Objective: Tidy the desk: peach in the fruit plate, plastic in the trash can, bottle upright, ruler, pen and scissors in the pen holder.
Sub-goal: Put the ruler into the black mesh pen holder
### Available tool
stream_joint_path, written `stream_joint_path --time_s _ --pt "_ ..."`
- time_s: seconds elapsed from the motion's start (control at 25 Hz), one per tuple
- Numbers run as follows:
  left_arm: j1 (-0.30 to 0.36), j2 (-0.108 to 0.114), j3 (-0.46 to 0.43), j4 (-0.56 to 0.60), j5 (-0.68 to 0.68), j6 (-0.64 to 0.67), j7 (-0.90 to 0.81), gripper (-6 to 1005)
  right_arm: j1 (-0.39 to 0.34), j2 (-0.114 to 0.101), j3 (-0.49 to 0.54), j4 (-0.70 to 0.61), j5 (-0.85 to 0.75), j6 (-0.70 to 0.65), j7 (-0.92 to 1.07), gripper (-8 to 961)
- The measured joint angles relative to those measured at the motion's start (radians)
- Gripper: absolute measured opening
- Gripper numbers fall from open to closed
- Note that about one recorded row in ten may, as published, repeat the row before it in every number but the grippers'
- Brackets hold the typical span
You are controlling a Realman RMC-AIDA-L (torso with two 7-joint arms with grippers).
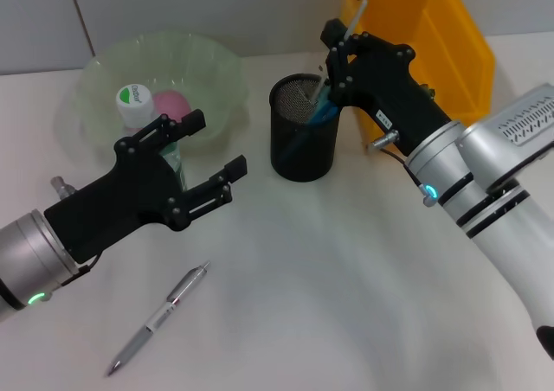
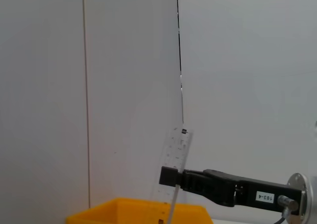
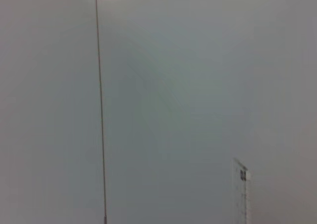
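A pink peach (image 1: pixel 171 105) sits in the pale green fruit plate (image 1: pixel 216 71), with a white-capped bottle (image 1: pixel 136 103) upright just in front. A clear ruler (image 1: pixel 355 19) stands over the black mesh pen holder (image 1: pixel 303 144), which holds blue-handled scissors (image 1: pixel 322 114). A silver pen (image 1: pixel 158 318) lies on the tabletop (image 1: pixel 346 304).

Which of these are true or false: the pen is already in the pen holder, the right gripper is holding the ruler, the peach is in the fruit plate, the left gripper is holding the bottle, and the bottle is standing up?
1. The pen is already in the pen holder. False: the pen lies on the table, nearer the robot than the black mesh pen holder.
2. The right gripper holds the ruler. True: the right gripper is shut on the clear ruler above the pen holder.
3. The peach is in the fruit plate. True: the peach sits in the green fruit plate.
4. The left gripper holds the bottle. False: the left gripper is open and holds nothing.
5. The bottle stands upright. True: the bottle stands with its cap up.
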Motion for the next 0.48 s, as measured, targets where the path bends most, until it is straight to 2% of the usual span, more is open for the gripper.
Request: stream_joint_path --time_s 0.48 --pt "-0.001 0.0 0.003 -0.002 0.001 0.0 -0.001 774 0.044 0.002 -0.007 0.0 0.0 0.114 0.028 114"
